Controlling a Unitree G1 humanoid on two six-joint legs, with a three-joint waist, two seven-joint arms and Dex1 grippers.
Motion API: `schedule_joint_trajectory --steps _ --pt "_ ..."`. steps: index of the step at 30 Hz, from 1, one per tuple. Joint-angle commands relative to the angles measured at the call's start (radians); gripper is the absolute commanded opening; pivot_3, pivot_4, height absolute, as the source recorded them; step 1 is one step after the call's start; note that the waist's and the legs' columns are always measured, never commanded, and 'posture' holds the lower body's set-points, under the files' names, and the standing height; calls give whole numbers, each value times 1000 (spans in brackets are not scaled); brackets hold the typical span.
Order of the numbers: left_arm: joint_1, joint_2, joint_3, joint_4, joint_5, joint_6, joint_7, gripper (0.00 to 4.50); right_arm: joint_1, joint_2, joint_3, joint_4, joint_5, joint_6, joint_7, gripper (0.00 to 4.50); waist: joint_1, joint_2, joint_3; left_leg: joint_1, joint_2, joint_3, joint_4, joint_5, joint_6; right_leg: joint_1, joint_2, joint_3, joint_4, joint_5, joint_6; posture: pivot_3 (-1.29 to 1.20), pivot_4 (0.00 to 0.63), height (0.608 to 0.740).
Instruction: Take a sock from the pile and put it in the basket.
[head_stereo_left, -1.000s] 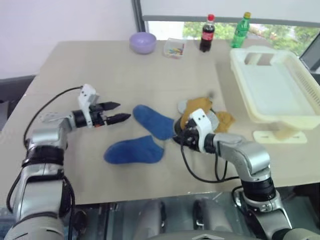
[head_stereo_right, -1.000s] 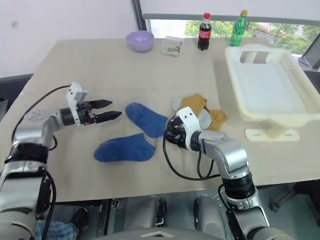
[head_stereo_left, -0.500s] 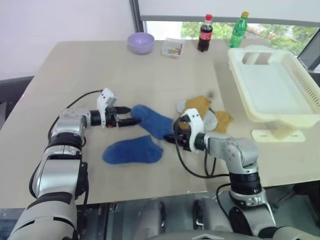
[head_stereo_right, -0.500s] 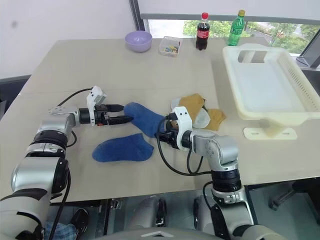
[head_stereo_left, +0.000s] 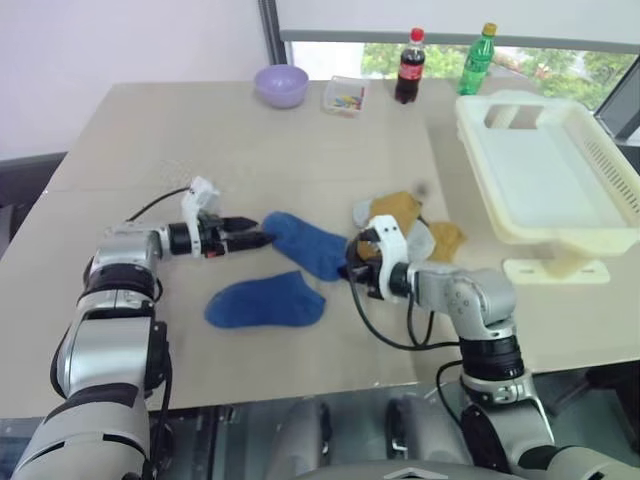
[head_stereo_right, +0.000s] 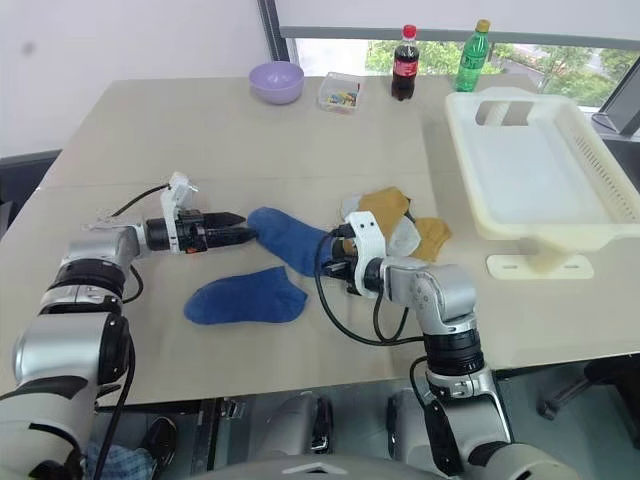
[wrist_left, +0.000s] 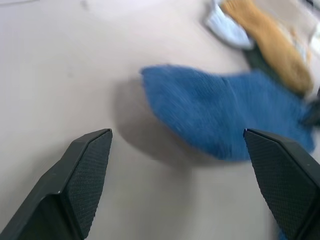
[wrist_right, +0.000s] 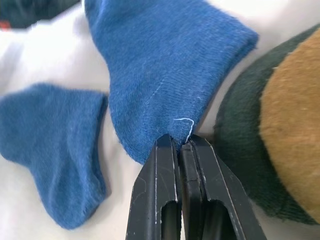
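The sock (head_stereo_left: 310, 245), royal blue, lies flat on the table just left of the pile (head_stereo_left: 410, 225) of mustard and light grey socks. My right gripper (wrist_right: 180, 145) is shut on the sock's edge nearest the pile, low against the table (head_stereo_left: 352, 272). At the sock's opposite end my left gripper (head_stereo_left: 258, 240) stands open, its fingers (wrist_left: 85, 170) wide apart and short of the fabric (wrist_left: 220, 115). A second blue sock (head_stereo_left: 265, 303) lies nearer the front edge. The cream-white basket (head_stereo_left: 600, 235) stands at the far right and holds nothing.
A lilac bowl (head_stereo_left: 284, 85), a small clear box (head_stereo_left: 347, 96), a cola bottle (head_stereo_left: 411, 66) and a green bottle (head_stereo_left: 479, 60) line the far edge. The basket sits raised on a cream stand (head_stereo_left: 558, 271).
My right gripper's fingers have closed on the blue sock's edge. My left wrist has rolled while staying by the sock's other end. The socks lie as before.
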Motion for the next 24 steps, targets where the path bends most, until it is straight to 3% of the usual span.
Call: schedule_joint_trajectory --steps 1,8,11,16,17,19,24 --pt "-9 -12 12 13 -4 102 51 4500 3 -19 31 -13 7 -45 14 67 -1 0 0 0 0 0 0 0 0 0 0 0 0 0 0 0 150 740" --pt "6 -39 1 17 15 181 83 4500 15 -48 57 -15 6 -78 13 67 1 0 -1 1 0 0 2 0 0 1 0 0 1 0 0 0 150 740" --pt "-18 -39 42 58 4 193 171 3721 20 -58 69 -17 6 -88 15 0 1 0 -1 2 0 0 3 0 0 2 -1 0 2 0 0 0 150 740" --pt "-14 -41 38 62 13 199 182 1400 23 -65 75 -17 12 -97 13 0 -1 0 -1 1 0 0 4 0 0 2 -1 0 2 0 0 0 150 740" --pt "-11 -41 34 60 15 196 180 674 22 -66 75 -17 13 -98 13 0 -1 0 -1 1 0 0 4 0 0 2 -1 0 2 0 0 0 150 740" --pt "-11 -38 45 58 7 199 180 30 20 -67 76 -20 14 -101 13 0 -1 0 -1 1 0 0 4 0 0 2 -1 0 2 0 0 0 150 740" --pt "26 -17 82 -15 -56 266 89 30 13 -73 71 -49 26 -107 23 0 -2 0 -1 1 0 0 4 0 0 2 -1 0 2 0 0 0 150 740"
